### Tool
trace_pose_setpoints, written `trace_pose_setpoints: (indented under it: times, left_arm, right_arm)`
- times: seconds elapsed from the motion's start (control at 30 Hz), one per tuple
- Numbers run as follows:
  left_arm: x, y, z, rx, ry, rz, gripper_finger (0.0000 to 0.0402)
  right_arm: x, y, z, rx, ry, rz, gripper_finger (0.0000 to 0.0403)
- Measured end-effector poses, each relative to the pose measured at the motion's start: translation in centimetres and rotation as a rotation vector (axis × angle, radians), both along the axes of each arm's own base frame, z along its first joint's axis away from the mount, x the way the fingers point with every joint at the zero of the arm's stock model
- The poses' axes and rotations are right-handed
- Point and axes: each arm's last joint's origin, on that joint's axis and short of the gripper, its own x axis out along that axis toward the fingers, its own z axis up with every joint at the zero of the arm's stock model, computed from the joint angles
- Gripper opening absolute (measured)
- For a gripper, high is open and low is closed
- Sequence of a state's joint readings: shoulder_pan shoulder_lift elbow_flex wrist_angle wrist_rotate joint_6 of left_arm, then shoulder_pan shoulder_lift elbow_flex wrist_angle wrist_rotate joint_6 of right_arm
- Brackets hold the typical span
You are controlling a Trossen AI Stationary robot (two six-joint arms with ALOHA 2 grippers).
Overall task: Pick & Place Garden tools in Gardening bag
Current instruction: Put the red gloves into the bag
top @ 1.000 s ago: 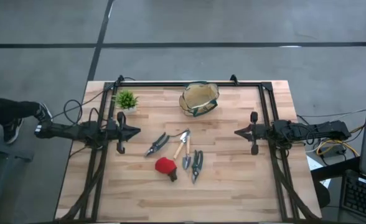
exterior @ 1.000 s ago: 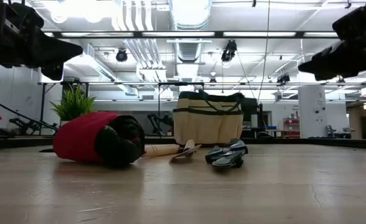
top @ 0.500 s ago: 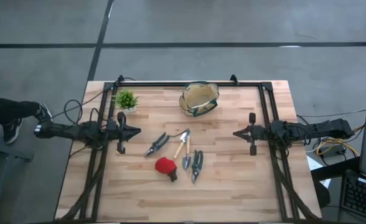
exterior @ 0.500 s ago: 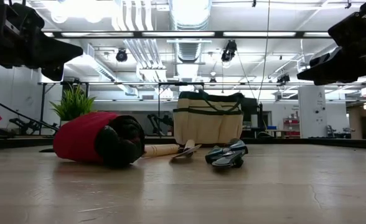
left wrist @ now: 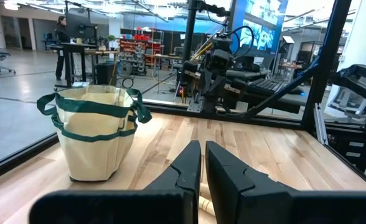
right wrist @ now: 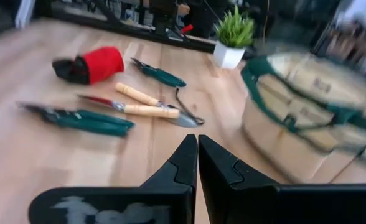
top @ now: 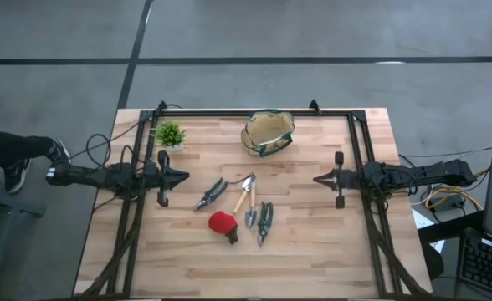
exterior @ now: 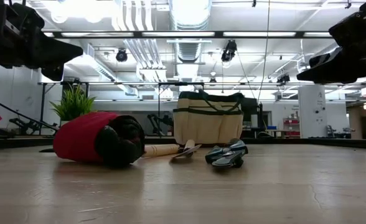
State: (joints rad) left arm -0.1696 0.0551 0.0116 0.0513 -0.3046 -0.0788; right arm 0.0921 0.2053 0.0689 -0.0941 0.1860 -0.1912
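The garden tools lie flat mid-table: dark-handled pruners point(top: 210, 193), a wooden-handled trowel point(top: 246, 199), second pruners point(top: 265, 221) and a red-headed piece point(top: 223, 224). The tan gardening bag point(top: 268, 132) stands upright on its base at the far middle, and also shows in the left wrist view point(left wrist: 96, 134). My left gripper point(top: 187, 177) hovers shut and level above the table, left of the tools. My right gripper point(top: 316, 178) hovers shut, right of them, pointing at them point(right wrist: 197, 140). Neither holds anything.
A small green potted plant point(top: 170, 134) stands at the far left, near the left arm. A black frame point(top: 246, 114) runs along the far edge and down both sides. Bare wood point(top: 229, 267) lies along the near edge.
My right gripper has dipped its tip a little toward the table and rolled slightly, staying shut. The tools and the bag have not moved.
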Motion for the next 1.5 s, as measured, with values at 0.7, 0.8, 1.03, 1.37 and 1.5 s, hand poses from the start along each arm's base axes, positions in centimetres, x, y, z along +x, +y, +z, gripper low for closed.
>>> trace_pose_setpoints:
  times: [0.7, 0.8, 1.03, 1.37, 1.5]
  left_arm:
    - [0.0, 0.0, 0.0, 0.0, 0.0, 0.0, 0.003]
    - [0.0, 0.0, 0.0, 0.0, -0.001, 0.0, 0.003]
    - [0.0, 0.0, 0.0, 0.0, -0.001, 0.0, 0.003]
    - [0.0, 0.0, 0.0, 0.0, -0.001, 0.0, 0.003]
    - [0.0, 0.0, 0.0, 0.0, -0.001, 0.0, 0.003]
  right_arm:
    - [0.2, -0.4, 2.5, 0.225, -0.296, -0.16, 0.0008]
    - [0.2, -0.4, 2.5, 0.23, -0.296, -0.16, 0.0008]
    - [0.2, -0.3, 2.5, 0.294, -0.309, -0.147, 0.0008]
    - [0.2, -0.3, 2.5, 0.381, -0.314, -0.132, 0.0008]
    - [0.2, -0.3, 2.5, 0.381, -0.316, -0.13, 0.0008]
